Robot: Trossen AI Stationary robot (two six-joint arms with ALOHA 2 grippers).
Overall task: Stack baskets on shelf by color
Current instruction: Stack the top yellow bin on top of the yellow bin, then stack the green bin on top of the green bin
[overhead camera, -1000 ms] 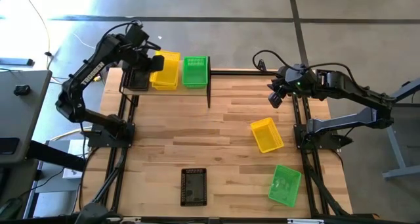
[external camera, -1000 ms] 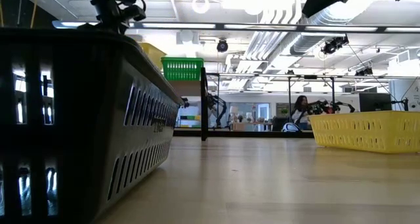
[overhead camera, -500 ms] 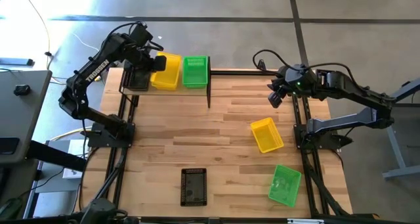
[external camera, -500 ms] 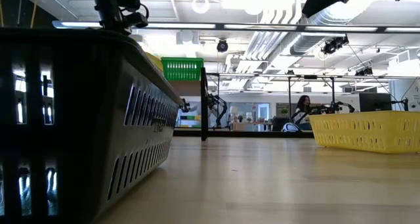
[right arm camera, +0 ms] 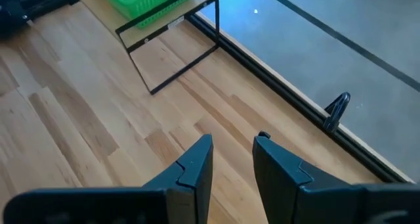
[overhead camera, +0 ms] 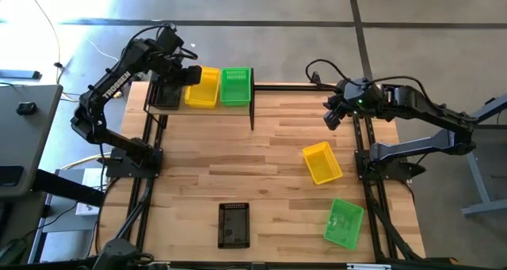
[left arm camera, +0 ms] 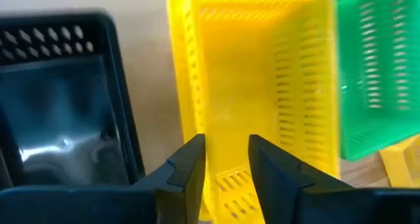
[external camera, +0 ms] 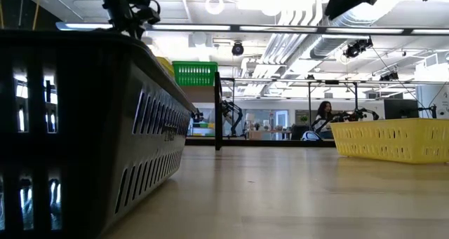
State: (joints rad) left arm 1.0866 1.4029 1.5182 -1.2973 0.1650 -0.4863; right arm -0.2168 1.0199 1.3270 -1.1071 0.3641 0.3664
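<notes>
The shelf [overhead camera: 252,96] stands at the table's far left and carries a black basket [overhead camera: 165,96], a yellow basket [overhead camera: 203,89] and a green basket [overhead camera: 235,85] side by side. My left gripper [left arm camera: 226,161] is open above the yellow basket's left side, one finger on each side of its long wall [left arm camera: 226,184]. Whether the fingers touch that wall, I cannot tell. My right gripper [overhead camera: 331,118] hangs open over the table's far right with nothing between its fingers. A yellow basket [overhead camera: 322,161], a green basket [overhead camera: 344,222] and a black basket [overhead camera: 234,224] rest on the tabletop.
The shelf's thin black frame legs [right arm camera: 172,65] stand on the tabletop. In the low view the near black basket [external camera: 84,127] fills the left side. Bare wood lies between the shelf and the loose baskets. A person [external camera: 323,116] shows far back in the room.
The yellow basket under my left gripper has sunk from a raised, offset position and now sits squarely in the yellow place on the shelf. My left gripper has stayed above the basket's left side.
</notes>
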